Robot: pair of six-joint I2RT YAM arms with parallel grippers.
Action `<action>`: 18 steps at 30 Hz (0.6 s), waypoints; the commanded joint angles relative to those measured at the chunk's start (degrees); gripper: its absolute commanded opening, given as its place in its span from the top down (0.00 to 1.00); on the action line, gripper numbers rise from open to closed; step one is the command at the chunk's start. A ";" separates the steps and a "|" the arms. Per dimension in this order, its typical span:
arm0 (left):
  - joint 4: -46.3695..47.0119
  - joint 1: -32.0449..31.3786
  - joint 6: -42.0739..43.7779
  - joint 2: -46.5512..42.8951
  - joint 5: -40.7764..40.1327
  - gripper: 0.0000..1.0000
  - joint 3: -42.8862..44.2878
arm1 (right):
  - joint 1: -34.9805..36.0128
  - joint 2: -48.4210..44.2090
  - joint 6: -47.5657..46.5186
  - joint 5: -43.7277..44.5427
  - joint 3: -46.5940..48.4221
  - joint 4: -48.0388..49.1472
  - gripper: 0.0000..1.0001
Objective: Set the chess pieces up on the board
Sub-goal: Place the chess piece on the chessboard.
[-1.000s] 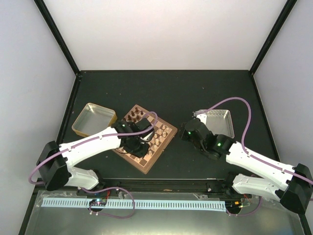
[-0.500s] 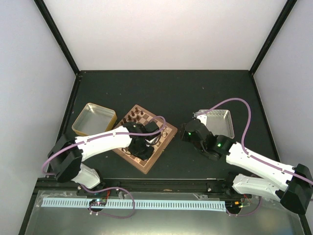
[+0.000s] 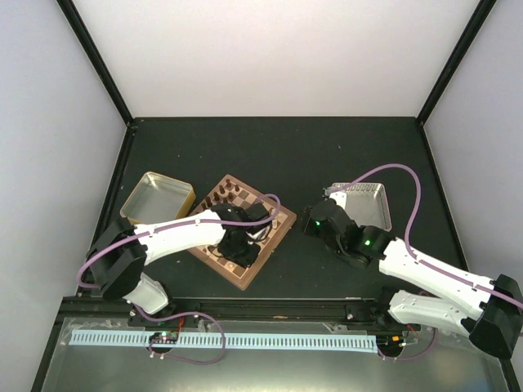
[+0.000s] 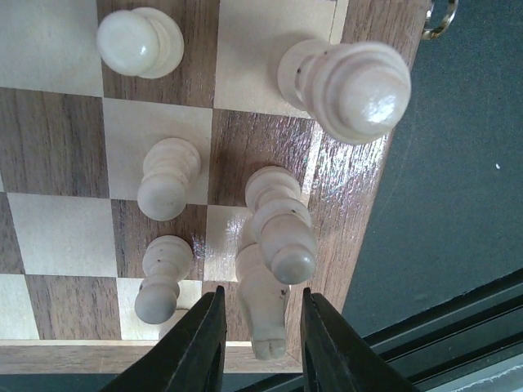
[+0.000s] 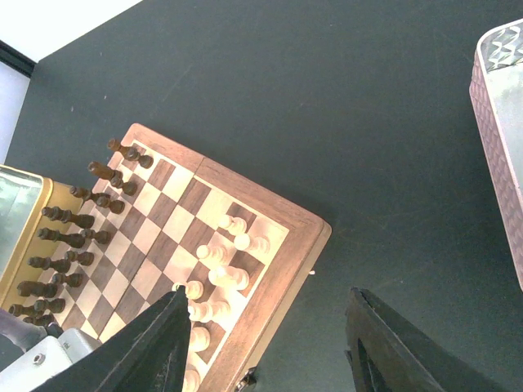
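The board (image 3: pixel 288 220) lies tilted at the table's middle left. Dark chess pieces (image 5: pixel 82 216) stand along its far-left side and cream chess pieces (image 5: pixel 221 253) along its near-right side. My left gripper (image 3: pixel 248 249) hovers low over the near-right edge. In the left wrist view, my left gripper (image 4: pixel 261 294) is open and straddles a cream knight (image 4: pixel 263 318) by the rim, with a thin gap on each side. A cream bishop (image 4: pixel 282 233) stands just beyond it. My right gripper (image 3: pixel 315 220) is open and empty over the mat, right of the board (image 5: pixel 282 269).
A gold-tan metal tray (image 3: pixel 155 196) sits left of the board. A silver tray (image 3: pixel 368 200) sits at the right, behind my right arm. More cream pieces (image 4: pixel 167 175) stand close on the squares beside the knight. The table's near rail runs below the board.
My left arm has come down a little over the board's near-right edge. The right arm has not moved.
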 commanded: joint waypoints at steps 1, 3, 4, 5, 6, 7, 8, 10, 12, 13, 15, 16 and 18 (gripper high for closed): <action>-0.35 -0.37 0.20 -1.50 0.59 0.72 2.20 | -0.28 -0.94 0.53 1.01 -0.60 -0.09 0.47; -1.10 -0.29 0.21 -2.56 0.13 0.72 2.68 | -0.26 -1.00 0.59 0.93 -0.59 -0.18 0.47; -1.58 -0.16 0.19 -3.18 -0.08 0.72 2.93 | -0.26 -1.08 0.56 0.86 -0.60 -0.19 0.47; -2.04 0.04 0.16 -3.93 -0.59 0.72 3.11 | -0.30 -1.09 0.55 0.88 -0.60 -0.26 0.47; -2.47 0.35 0.01 -4.94 -1.05 0.72 3.16 | -0.26 -1.08 0.49 0.80 -0.60 -0.19 0.47; -2.81 0.79 -0.21 -5.97 -1.76 0.72 3.05 | -0.26 -1.03 0.41 0.66 -0.60 -0.14 0.47; -3.00 1.44 -0.34 -7.15 -2.15 0.72 2.85 | -0.28 -1.00 0.19 0.45 -0.60 0.13 0.47; -3.00 3.25 -0.92 -9.82 -3.04 0.71 1.85 | -0.26 -0.52 -0.81 -0.44 -0.28 0.52 0.47; -2.52 5.55 -1.89 -12.47 -4.18 0.70 -0.08 | -0.24 0.23 -1.63 -1.53 0.34 0.93 0.47; -2.03 7.67 -2.42 -13.74 -4.46 0.68 -1.34 | -0.18 0.82 -1.99 -1.98 0.69 1.02 0.47; -0.32 11.22 -3.27 -17.14 -4.28 0.63 -4.59 | -0.17 1.78 -2.55 -2.89 1.47 1.13 0.47; 0.86 13.10 -3.61 -18.38 -4.18 0.62 -6.41 | -0.17 2.23 -2.73 -3.19 1.77 1.21 0.47; 2.69 16.75 -4.12 -20.47 -3.76 0.60 -9.96 | -0.09 3.12 -3.08 -3.82 2.31 1.38 0.47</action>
